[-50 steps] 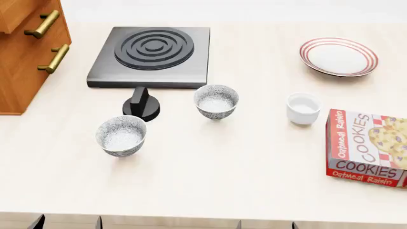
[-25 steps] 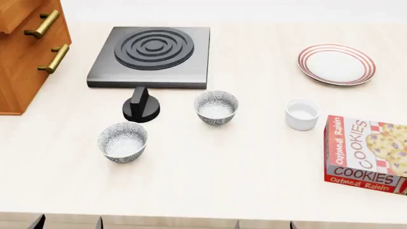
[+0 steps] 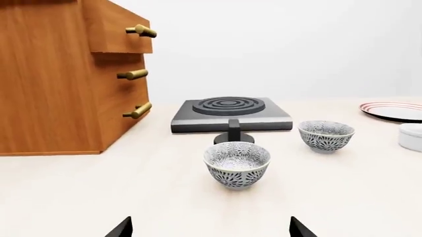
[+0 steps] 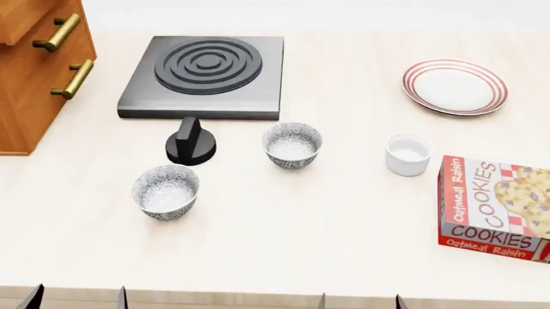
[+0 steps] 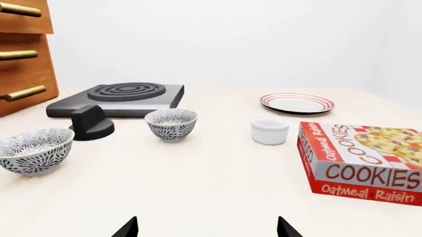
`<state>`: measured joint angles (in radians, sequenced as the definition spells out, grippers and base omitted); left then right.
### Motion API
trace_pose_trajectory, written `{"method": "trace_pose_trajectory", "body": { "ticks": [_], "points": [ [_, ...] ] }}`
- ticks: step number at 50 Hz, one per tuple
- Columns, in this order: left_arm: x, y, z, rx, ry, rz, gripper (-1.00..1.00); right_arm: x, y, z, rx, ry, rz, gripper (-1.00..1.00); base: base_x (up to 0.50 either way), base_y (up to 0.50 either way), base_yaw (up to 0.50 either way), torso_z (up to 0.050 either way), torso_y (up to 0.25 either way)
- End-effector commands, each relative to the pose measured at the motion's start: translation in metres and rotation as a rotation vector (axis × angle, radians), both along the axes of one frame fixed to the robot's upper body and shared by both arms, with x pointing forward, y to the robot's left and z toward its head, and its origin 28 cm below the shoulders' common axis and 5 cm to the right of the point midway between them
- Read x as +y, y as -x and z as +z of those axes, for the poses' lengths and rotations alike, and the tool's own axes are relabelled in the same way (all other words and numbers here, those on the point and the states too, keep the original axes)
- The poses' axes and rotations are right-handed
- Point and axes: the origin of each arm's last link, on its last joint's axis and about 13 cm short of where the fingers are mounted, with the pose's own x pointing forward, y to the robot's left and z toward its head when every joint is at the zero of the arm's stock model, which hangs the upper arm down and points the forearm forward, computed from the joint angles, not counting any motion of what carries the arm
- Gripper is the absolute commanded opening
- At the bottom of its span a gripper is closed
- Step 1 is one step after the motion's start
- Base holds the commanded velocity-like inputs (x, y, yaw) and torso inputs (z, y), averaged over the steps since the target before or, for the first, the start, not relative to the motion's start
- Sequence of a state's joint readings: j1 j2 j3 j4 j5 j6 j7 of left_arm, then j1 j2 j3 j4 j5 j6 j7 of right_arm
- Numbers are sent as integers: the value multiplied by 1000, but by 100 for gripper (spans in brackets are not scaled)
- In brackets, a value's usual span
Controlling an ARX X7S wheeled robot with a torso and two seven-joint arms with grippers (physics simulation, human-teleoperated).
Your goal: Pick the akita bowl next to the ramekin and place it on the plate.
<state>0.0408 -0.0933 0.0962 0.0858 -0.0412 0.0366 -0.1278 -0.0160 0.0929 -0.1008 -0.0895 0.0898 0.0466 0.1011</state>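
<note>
The akita bowl with its grey speckle pattern stands upright mid-counter, left of the plain white ramekin. It also shows in both wrist views, as bowl and bowl, with the ramekin beside it. The red-ringed plate lies at the far right, plate. My left gripper and right gripper sit at the counter's near edge. Both are open and hold nothing, seen as left gripper and right gripper.
A second patterned bowl stands at the front left, near a black knob and a dark hob. A wooden drawer cabinet is at the far left. A cookie box lies right of the ramekin.
The bowls, ramekin, plate and cookie box shifted slightly a second ago, then settled. The left gripper's fingertips have slid a little to the left at the bottom edge. Nothing on the counter has moved since.
</note>
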Motion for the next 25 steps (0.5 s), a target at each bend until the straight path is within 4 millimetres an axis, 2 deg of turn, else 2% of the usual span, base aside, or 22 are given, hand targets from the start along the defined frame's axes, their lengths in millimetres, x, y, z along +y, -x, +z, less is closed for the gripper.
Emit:
{"method": "trace_pose_trajectory", "body": {
  "ticks": [1, 6, 25],
  "points": [
    [0, 5, 12, -19, -3, 1, 100, 2, 4, 16, -32, 8, -1, 100, 0, 0, 0, 0, 0],
    [0, 9, 22, -36, -6, -7, 100, 4, 7, 31, -66, 15, 9, 100, 0, 0, 0, 0, 0],
    [-1, 22, 55, -99, -13, -42, 100, 6, 12, 55, -103, 27, 10, 100, 0, 0, 0, 0, 0]
  ]
}}
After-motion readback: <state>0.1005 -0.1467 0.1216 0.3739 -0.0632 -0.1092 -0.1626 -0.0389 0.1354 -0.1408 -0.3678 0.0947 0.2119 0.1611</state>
